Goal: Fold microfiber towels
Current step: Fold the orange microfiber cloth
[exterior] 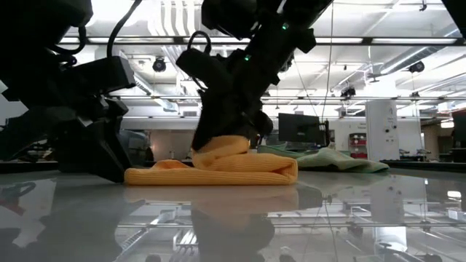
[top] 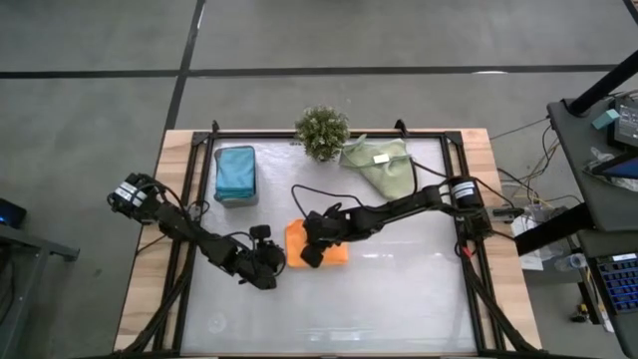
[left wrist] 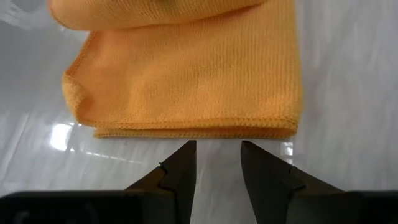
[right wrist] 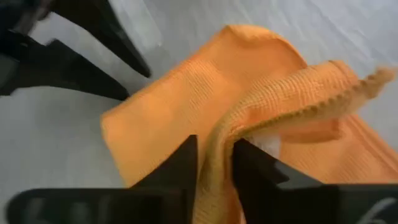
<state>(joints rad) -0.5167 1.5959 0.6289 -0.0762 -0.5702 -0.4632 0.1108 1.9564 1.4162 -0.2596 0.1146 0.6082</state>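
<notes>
Right jaws [right wrist: 214,163] pinched on a raised fold of the orange towel [top: 324,243] mid-counter [top: 399,289], left jaws [left wrist: 216,163] part-open and empty just off its near hemmed edge, long axis crosswise, so right arm leads.

Right gripper [right wrist: 214,163]: arm stretched in across the table, wrist pitched down, fingers pinched on a raised fold of the orange towel [right wrist: 186,106]. Left gripper [left wrist: 217,163]: low, just beside the right one, fingers parted with a narrow gap, nothing between them, tips just short of the towel edge.
</notes>
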